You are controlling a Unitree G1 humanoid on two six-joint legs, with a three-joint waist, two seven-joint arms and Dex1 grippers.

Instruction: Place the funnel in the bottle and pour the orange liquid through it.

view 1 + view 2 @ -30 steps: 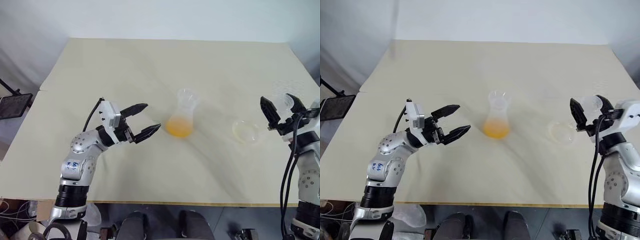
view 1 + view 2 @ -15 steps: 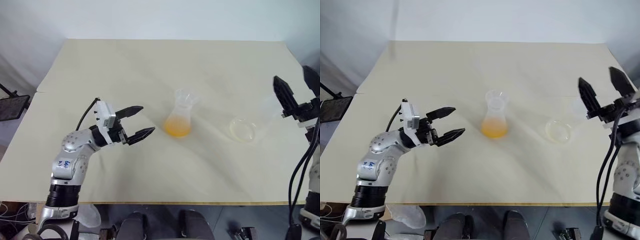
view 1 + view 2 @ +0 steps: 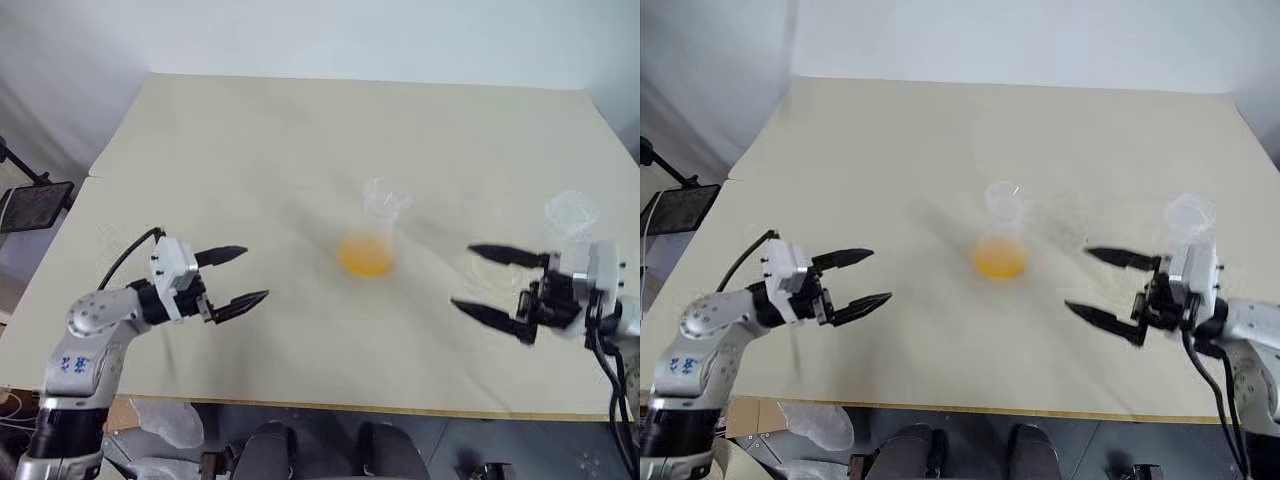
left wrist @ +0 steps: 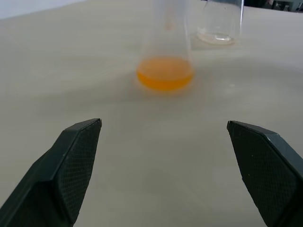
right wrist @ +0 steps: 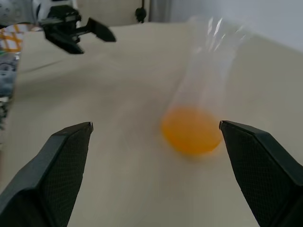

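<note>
A clear conical flask [image 3: 374, 215] stands mid-table with the orange liquid [image 3: 366, 255] pooled in its base. The empty clear bottle [image 3: 572, 212] stands to its right; my right hand hides its lower part. The funnel is in the bottle's mouth. My left gripper [image 3: 255, 273] hangs open near the front left, pointing right toward the flask, well short of it. My right gripper [image 3: 462, 276] is open too, pointing left, a short way right of the flask. The wrist views show the orange liquid [image 4: 164, 73] [image 5: 191, 130] ahead of each open pair of fingers, with the bottle [image 4: 218, 21] behind it in the left view only.
The beige table [image 3: 300, 130] is bare around the two vessels. A black panel on a stand [image 3: 35, 205] sits off the table's left edge. The table's front edge runs just below both hands.
The camera view has shifted. My right gripper swung from pointing away at the far right to pointing left at the flask, lower and nearer. My left hand drew back leftward and down. Both stay open.
</note>
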